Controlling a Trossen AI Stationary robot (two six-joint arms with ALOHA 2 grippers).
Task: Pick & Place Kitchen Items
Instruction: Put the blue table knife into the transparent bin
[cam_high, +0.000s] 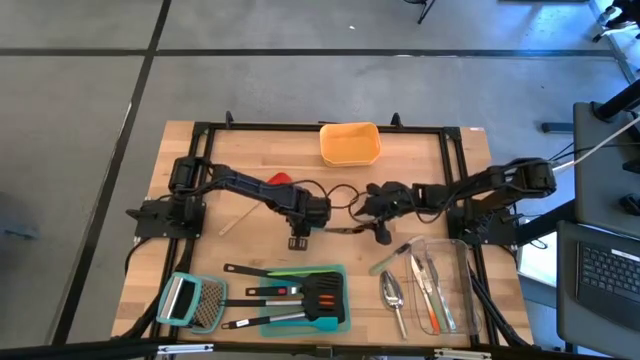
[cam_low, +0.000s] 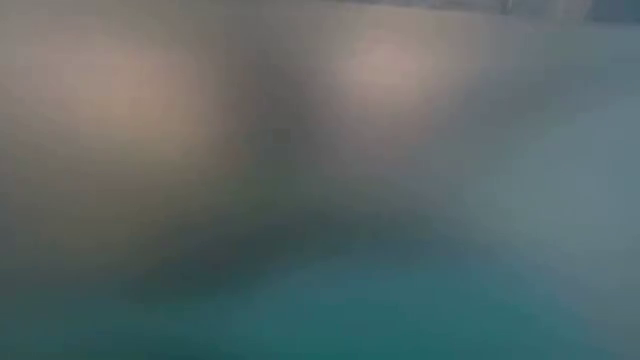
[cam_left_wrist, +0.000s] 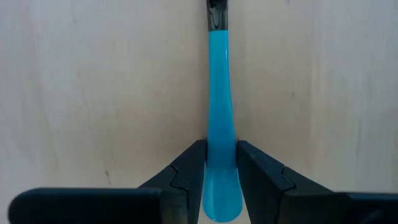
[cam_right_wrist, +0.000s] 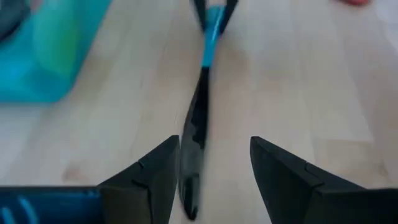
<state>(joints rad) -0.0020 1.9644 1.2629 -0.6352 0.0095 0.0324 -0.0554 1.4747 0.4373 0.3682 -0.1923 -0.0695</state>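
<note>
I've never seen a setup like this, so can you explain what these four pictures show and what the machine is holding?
Two dark robot arms work at a wooden table. One picture looks straight down; one, from table height, is too blurred to read; the other two come from cameras on each wrist. The left pincer is closed on the blue handle of a utensil with a dark far end. The right pincer stands open around that dark end. So both arms meet mid-table on one tool. Also on the table: an orange container, a teal tray with turners, a grater, and a clear container with cutlery.
</note>
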